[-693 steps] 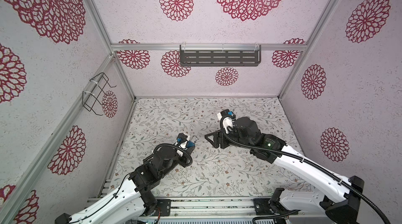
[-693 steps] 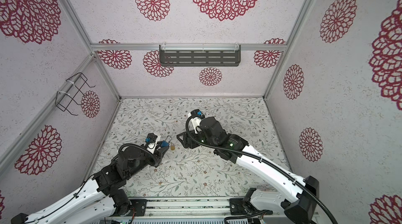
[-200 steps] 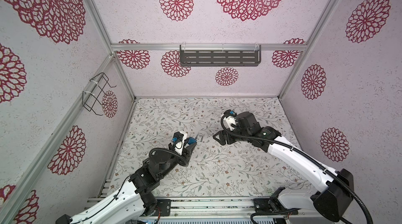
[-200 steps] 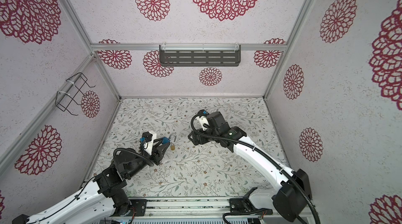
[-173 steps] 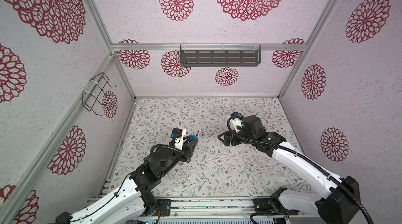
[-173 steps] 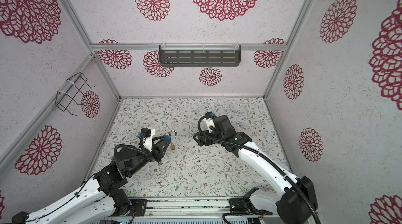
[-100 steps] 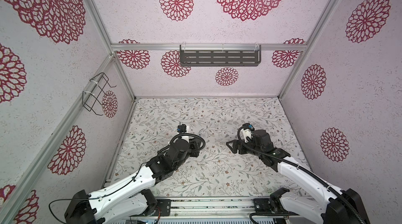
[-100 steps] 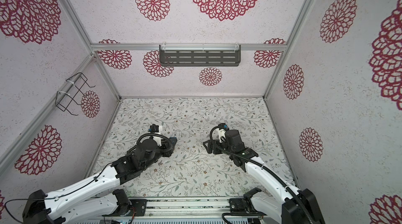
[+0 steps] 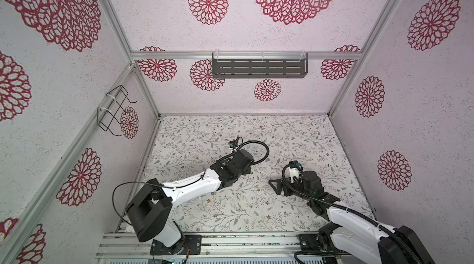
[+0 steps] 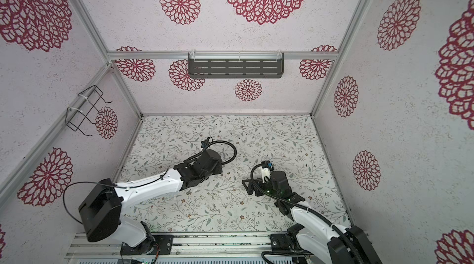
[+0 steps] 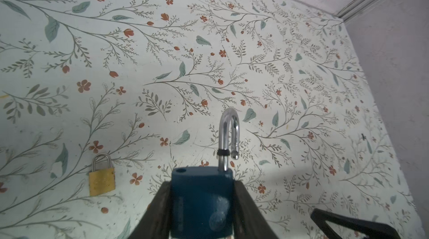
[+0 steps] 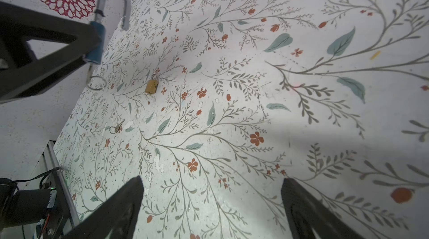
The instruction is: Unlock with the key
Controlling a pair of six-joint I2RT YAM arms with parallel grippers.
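Nearest, low in the right wrist view: right pincer (image 12: 212, 181) spread wide, nothing between its fingers. It hangs over bare worktop (image 12: 255, 101). In a top view it sits lower right (image 9: 275, 185), well apart from the left arm. My read: it has no job at the lock now, so it stays out of the way.

Further in, flat on the worktop: spare key (image 12: 118, 128) at left centre, and beyond it the brass padlock (image 12: 152, 86), shackle closed. Neither is touched. Probably a distractor pair.

Then the task's thing. The left pincer (image 11: 201, 182) is clamped on the blue padlock (image 11: 202, 200), one finger on each side of the body, bottom centre of the left wrist view. Gripping the body leaves both ends free. The shackle (image 11: 228, 128) points away from the wrist with room to spring. The keyway end faces back, where the other arm could reach it.

The shackle is up: one leg is in the body, the other is out, its tip hanging clear of the hole. In the right wrist view, upper left, the key (image 12: 89, 73) sticks out of the lock's underside. Its ring (image 12: 96, 84) dangles, nobody holding it.

Judgement: unlock looks done. The key is left in because the lock holds it.

In both top views the lock is hidden under the left wrist, mid frame.

Farthest: dark shelf (image 9: 259, 69) on the back wall, not involved.
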